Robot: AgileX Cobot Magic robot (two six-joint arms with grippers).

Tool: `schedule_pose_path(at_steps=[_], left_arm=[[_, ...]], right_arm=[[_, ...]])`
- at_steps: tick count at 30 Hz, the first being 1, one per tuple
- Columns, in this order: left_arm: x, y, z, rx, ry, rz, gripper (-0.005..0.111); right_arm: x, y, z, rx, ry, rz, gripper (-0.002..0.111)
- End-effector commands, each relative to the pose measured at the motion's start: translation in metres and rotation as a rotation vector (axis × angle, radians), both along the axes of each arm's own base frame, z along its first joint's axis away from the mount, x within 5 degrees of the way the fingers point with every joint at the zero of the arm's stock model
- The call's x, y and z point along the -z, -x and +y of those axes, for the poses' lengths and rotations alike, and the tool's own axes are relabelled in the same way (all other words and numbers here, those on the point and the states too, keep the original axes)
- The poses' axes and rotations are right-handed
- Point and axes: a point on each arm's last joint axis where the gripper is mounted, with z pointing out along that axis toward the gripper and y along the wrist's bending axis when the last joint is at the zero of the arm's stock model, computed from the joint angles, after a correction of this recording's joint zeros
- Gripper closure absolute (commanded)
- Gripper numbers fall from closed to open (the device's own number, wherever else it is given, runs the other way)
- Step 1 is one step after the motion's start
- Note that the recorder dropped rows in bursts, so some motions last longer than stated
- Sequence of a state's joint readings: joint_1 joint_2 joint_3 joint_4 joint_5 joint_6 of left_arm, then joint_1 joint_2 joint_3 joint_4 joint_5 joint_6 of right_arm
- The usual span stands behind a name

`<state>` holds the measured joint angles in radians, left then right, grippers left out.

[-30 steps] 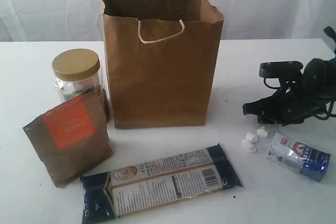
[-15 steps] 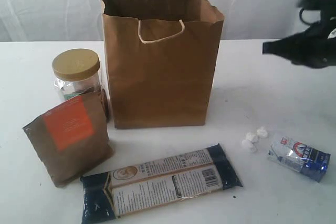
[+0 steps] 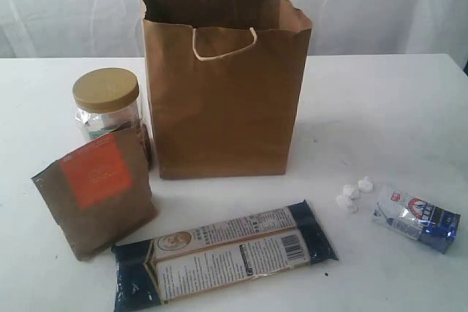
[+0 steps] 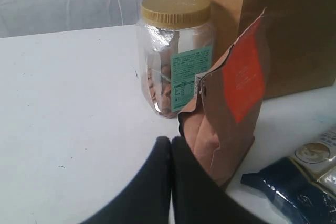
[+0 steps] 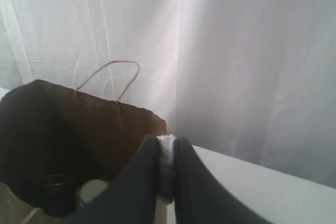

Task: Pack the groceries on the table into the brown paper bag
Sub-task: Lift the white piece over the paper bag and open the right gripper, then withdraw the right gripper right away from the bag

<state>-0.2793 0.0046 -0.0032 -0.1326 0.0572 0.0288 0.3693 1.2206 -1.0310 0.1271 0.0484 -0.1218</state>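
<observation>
Two pincers were narrow: the right gripper [image 5: 167,141] pinched a white bit [image 5: 167,149], the open bag [image 5: 94,124] ahead and below it; the left gripper [image 4: 170,141] held nothing.

The brown paper bag [image 3: 223,85] stands upright and open on the table [image 3: 380,107], with the gold-lidded clear jar [image 3: 107,104] just beside its left wall, the brown pouch with orange label [image 3: 95,191] at its front left, the long dark-blue packet [image 3: 223,253] lying flat before it, and the small blue-silver packet [image 3: 417,217] well off to its front right.
</observation>
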Motion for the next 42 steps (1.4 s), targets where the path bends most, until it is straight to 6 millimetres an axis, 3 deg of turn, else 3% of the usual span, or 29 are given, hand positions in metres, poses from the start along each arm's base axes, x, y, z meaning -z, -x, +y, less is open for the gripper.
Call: schedule_pose_path(at_steps=[1,8,14,17,21,24,33,37,42], left_arm=[[0.001,0.0,0.0,0.0,0.005,-0.003,0.107],[0.001,0.0,0.0,0.0,0.005,-0.003,0.107],[0.001,0.0,0.0,0.0,0.005,-0.003,0.107],[0.001,0.0,0.0,0.0,0.005,-0.003,0.107],[0.001,0.0,0.0,0.0,0.005,-0.003,0.107],[0.001,0.0,0.0,0.0,0.005,-0.003,0.107],[0.001,0.0,0.0,0.0,0.005,-0.003,0.107],[0.001,0.0,0.0,0.0,0.005,-0.003,0.107],[0.001,0.0,0.0,0.0,0.005,-0.003,0.107]], right_arm=[[-0.006,-0.01,0.024,-0.067,0.023,-0.014,0.108],[0.006,-0.03,0.061,-0.15,0.078,0.052,0.108],[0.014,-0.04,0.073,-0.169,0.099,0.111,0.106],[0.014,-0.041,0.073,-0.169,0.098,0.109,0.095],[0.014,-0.041,0.073,-0.17,0.101,0.116,0.061],[0.014,-0.041,0.073,-0.17,0.101,0.114,0.043],[0.005,-0.032,0.068,-0.171,0.097,0.101,0.043],[0.001,-0.013,0.055,-0.165,0.096,0.096,0.043],[-0.003,0.014,0.023,-0.116,0.102,0.065,0.043]])
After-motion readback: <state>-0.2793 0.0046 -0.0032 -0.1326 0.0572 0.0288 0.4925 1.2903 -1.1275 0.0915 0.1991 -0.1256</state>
